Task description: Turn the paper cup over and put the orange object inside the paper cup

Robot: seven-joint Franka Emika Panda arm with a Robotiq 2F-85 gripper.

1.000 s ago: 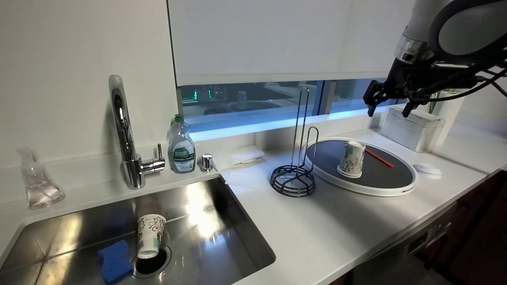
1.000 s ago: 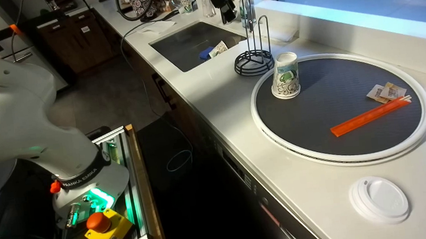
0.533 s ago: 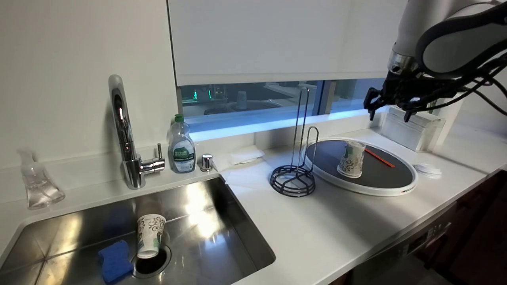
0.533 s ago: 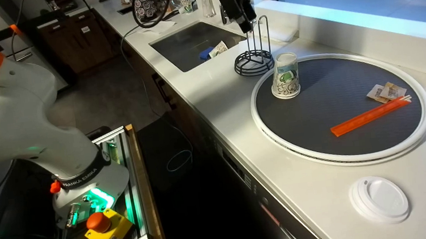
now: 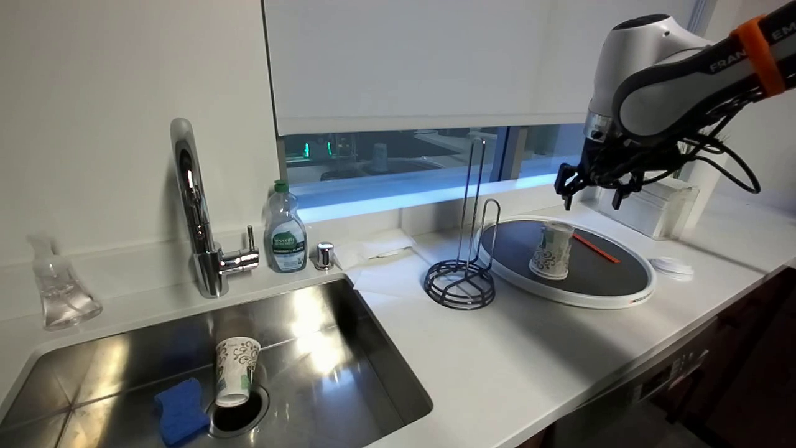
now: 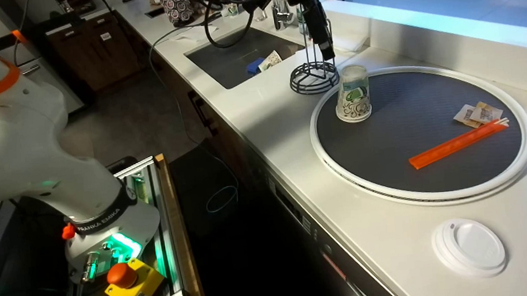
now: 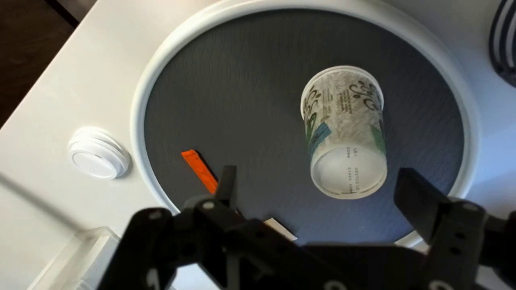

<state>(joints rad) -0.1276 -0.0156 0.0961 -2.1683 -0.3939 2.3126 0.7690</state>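
Panda arm (image 6: 26,149) is white with orange strap (image 5: 758,57), black FRANKA EMIKA collar (image 6: 106,220), green base light (image 6: 127,245), looping black cables (image 5: 756,185), black Robotiq gripper (image 5: 592,201).

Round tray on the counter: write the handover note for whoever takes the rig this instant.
Claw: open, holding nothing.
Paper cup: upside down on the round tray, base up; the claw is not touching it.
Orange object: flat on the tray beside two small packets, apart from the cup.
Done: neither step; the cup is not turned over, the orange object is outside it.
Left: turn the cup upright, then put the orange object inside.
Also: a second cup lies on its side in the sink, probably not the one meant.
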